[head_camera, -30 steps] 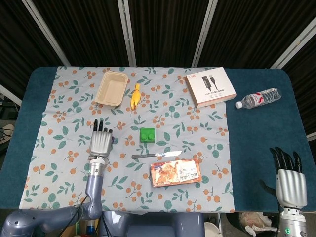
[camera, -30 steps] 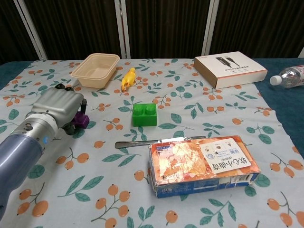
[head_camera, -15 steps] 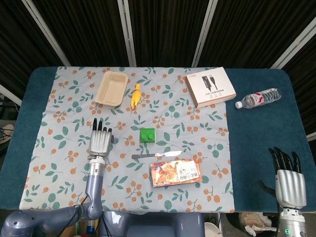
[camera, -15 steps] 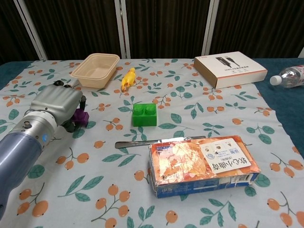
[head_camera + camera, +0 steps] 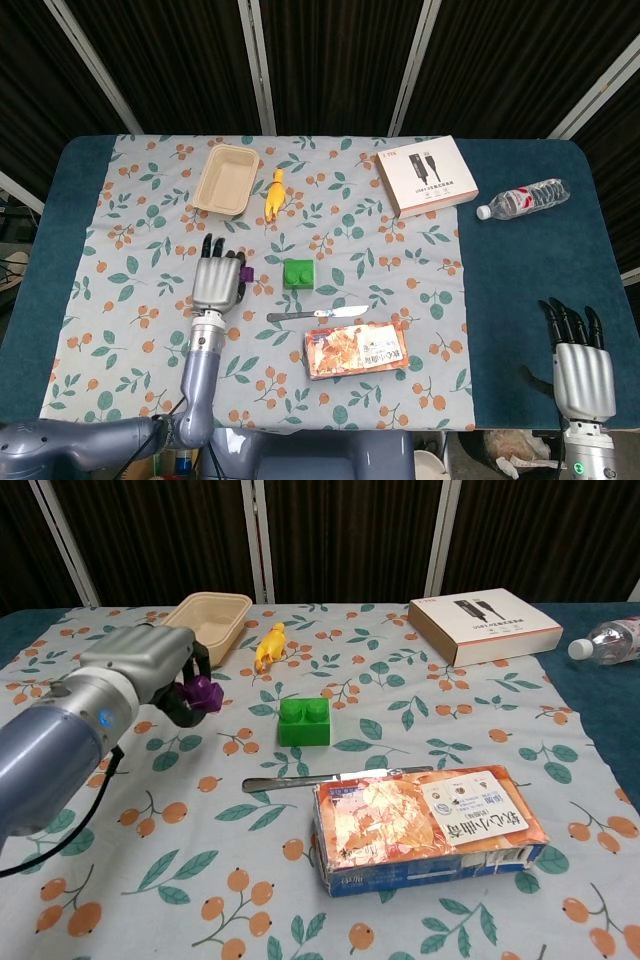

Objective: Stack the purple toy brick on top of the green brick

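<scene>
Head view. Left hand [image 5: 217, 284] sits over the floral cloth [image 5: 130, 250] on the bench, fingers curled around the purple brick [image 5: 241, 276], which shows at the hand's right edge. Green brick [image 5: 297, 272] lies to the right of the held brick, near but not touching, with bare cloth between them. Its long axis runs roughly left–right across the bench. Right hand [image 5: 581, 368] is far off at the bench's near right corner, fingers spread and holding nothing; the left hand is clearly the nearer one to the target. A knife [image 5: 316, 314] and a snack packet [image 5: 356, 349] lie nearer the robot than the green brick.

Chest view. Left hand [image 5: 160, 670] pinches the purple brick [image 5: 203, 692], which is lifted clear of the cloth. Green brick [image 5: 304, 721] stands upright on the cloth, studs up, to the right of the held brick and lower. Right hand not visible here. Judgement: the coming move is a carry rightward, then a descent onto the studs; the purple brick looks tilted in the grip, so it likely needs levelling first.
</scene>
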Motion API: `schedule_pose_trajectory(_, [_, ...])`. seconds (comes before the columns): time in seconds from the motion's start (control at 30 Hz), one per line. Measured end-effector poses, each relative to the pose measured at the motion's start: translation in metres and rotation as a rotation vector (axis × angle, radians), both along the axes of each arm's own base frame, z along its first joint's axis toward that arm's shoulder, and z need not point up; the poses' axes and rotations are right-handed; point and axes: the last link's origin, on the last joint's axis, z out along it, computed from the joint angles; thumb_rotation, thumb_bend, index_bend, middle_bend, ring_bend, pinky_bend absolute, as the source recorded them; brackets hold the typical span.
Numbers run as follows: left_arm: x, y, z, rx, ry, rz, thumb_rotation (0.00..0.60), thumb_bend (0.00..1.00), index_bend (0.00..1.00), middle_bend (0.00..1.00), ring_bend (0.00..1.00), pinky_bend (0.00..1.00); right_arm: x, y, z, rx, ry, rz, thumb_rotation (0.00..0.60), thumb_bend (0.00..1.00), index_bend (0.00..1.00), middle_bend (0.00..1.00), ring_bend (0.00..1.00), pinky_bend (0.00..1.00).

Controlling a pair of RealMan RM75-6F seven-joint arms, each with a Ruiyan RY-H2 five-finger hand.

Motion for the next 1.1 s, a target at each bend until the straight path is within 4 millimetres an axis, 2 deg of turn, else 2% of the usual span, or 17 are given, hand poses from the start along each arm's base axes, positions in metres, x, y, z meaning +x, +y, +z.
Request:
schedule_pose_trajectory(0.13, [0.035,0.003,0.017,-0.025,-0.026,-0.016,0.600,0.40,0.49,0.43,0.13,0.05,0.000,0.000,0.000,0.001,0.001,-0.002,0.600,0.15,0.14,0.14,0.15,0.01])
schedule_pose_trajectory(0.43, [0.086,0.013,0.034,-0.039,0.063,-0.018,0.600,0.40,0.49,0.43,0.13,0.05,-0.001,0.000,-0.001,0.013,-0.005,-0.008,0.600,0.15,0.14,0.14,0.15,0.01])
schedule_pose_trajectory(0.6, [0.097,0.013,0.035,-0.035,0.133,0.008,0.600,0.40,0.49,0.43,0.13,0.05,-0.002,-0.001,-0.002,0.021,-0.006,-0.012,0.600,0.15,0.14,0.14,0.15,0.01])
schedule_pose_trajectory(0.87, [0.098,0.015,0.024,-0.040,0.182,0.051,0.600,0.40,0.50,0.43,0.13,0.05,-0.003,-0.001,-0.002,0.019,-0.014,-0.021,0.600,0.15,0.14,0.14,0.15,0.01])
schedule_pose_trajectory(1.1, [0.108,0.018,0.011,-0.022,0.221,0.047,0.600,0.40,0.50,0.43,0.13,0.05,-0.006,-0.001,0.001,0.010,-0.026,-0.024,0.600,0.15,0.14,0.14,0.15,0.01])
